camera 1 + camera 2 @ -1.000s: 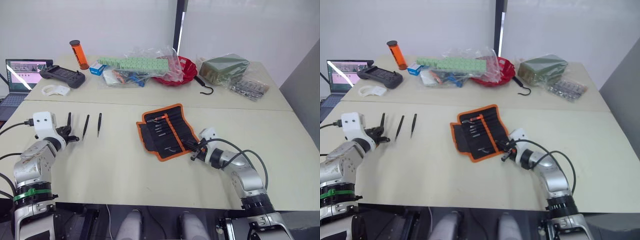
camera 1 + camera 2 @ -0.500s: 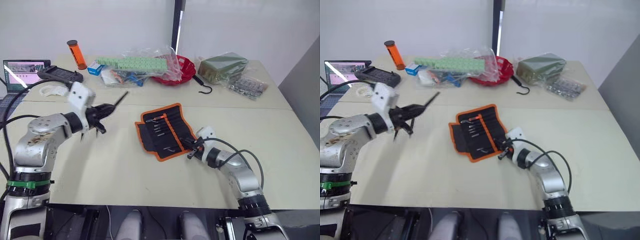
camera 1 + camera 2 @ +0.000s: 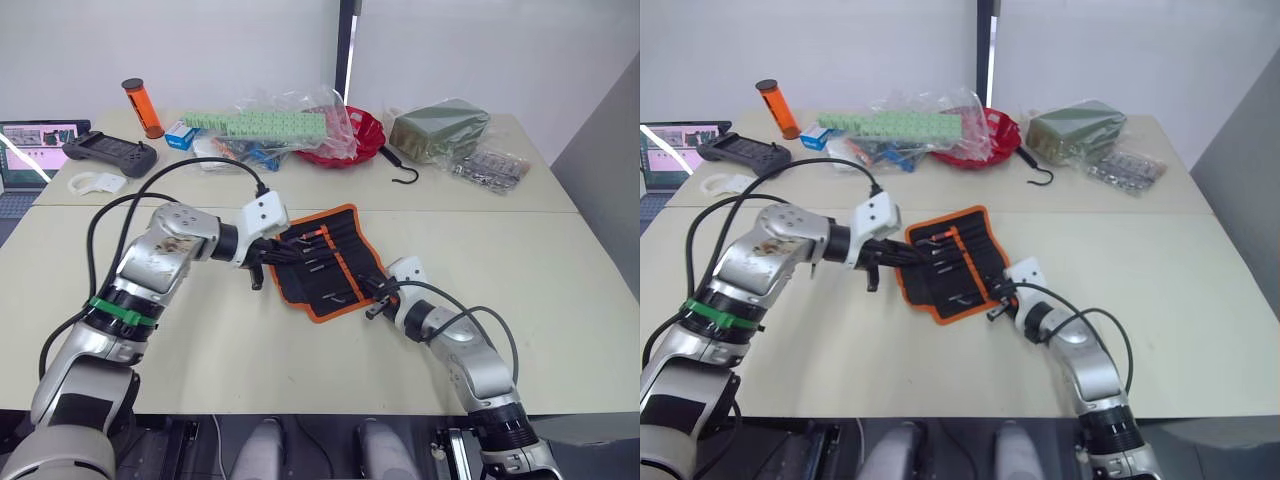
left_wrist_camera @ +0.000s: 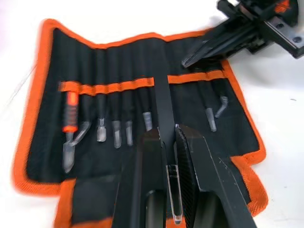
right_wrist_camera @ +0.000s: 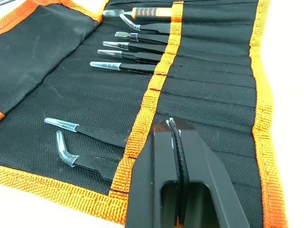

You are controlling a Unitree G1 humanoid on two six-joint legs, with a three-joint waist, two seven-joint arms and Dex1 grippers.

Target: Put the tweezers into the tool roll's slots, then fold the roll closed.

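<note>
A lab or test workspace. On the pale beige tabletop, a black handheld controller sits beside an open laptop that is off the table. Bagged parts lie well apart from it.

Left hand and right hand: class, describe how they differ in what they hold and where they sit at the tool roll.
The left hand is shut on a black tweezers, whereas the right hand is shut on nothing. The left hand reaches in from the tool roll's left side; the right hand sits at its right edge. Both point their fingers over the roll's inner face.
</note>
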